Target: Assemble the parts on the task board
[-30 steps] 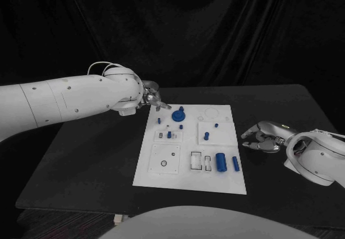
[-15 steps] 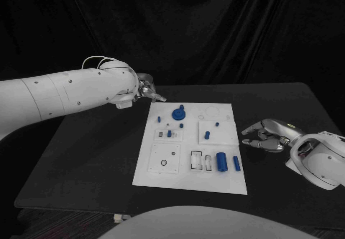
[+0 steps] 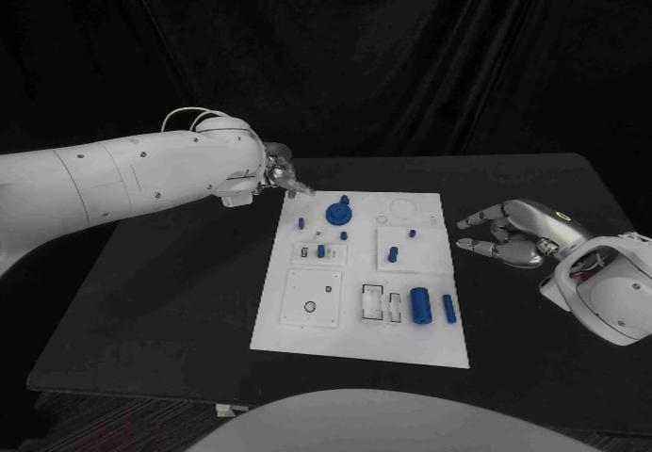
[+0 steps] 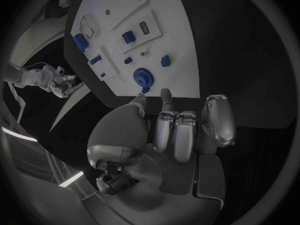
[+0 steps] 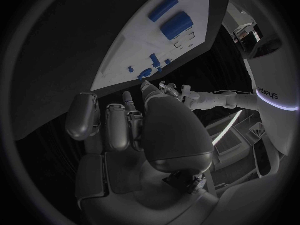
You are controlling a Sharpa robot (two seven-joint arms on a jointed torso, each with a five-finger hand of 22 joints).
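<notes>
Your left hand hovers by the task board's far corner, fingers curled on nothing; your right hand waits beside the board, also curled and empty. The blue parts lie on the board mid-desk, so I'd judge both hands clear for a fresh pick.

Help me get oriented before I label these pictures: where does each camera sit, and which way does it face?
Head view: on the robot's head, looking down at the task board; shows left hand and right hand.
Left wrist view: behind the left hand, facing the board's far end.
Right wrist view: behind the right hand, looking across the board toward the left hand.
Shared: all three show the blue gear.
</notes>
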